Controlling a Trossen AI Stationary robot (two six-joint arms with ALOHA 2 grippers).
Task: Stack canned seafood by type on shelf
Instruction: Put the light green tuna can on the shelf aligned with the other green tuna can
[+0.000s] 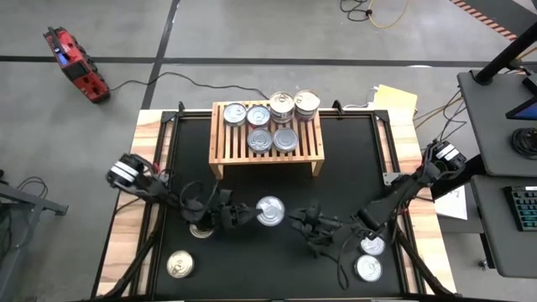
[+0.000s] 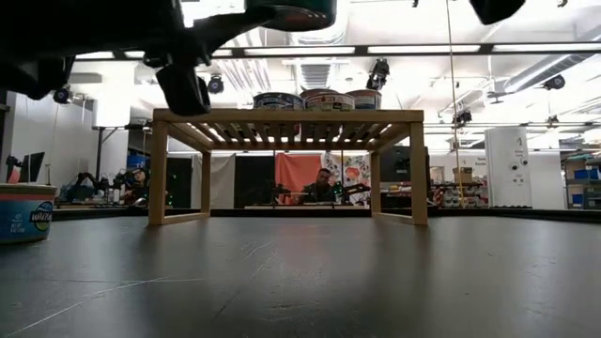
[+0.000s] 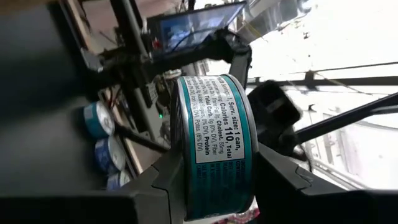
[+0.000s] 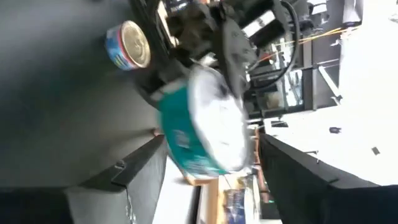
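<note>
Left claw (image 1: 252, 213): over mid-table, in front of the shelf, pinching a teal can (image 1: 270, 210) by its sides; the silver lid faces up in the high view.
Teal can label: the left wrist view shows a white panel on the teal side (image 3: 214, 140) reading "1 can", "Calories 110", "Cholest. 55mg", "Protein"; the smaller print is too fine to read.
Right claw (image 1: 302, 221): just beside the teal can on its right, fingers spread and holding nothing; in the right wrist view the can (image 4: 205, 127) sits in the gap between the two fingers, blurred, and I cannot tell whether they touch it.
Shelf (image 1: 220, 151): light-wood slatted rack at the far middle of the black mat.
Cans on shelf: six, in two rows across its far part, among them two tall ones (image 1: 282, 105) at the back right; from the low view three tins (image 2: 329, 99) show above the top rail, labels unreadable.
Loose cans: a gold-lidded one (image 1: 179, 265) at the near left, one partly under the left arm (image 1: 200, 230), and two silver-lidded ones (image 1: 367, 268) at the near right.
Blue can: at the left edge of the low view (image 2: 23, 212), a blue label with white lettering I cannot make out.
Background: a person (image 2: 324, 184) sits behind a bench beyond the table.
</note>
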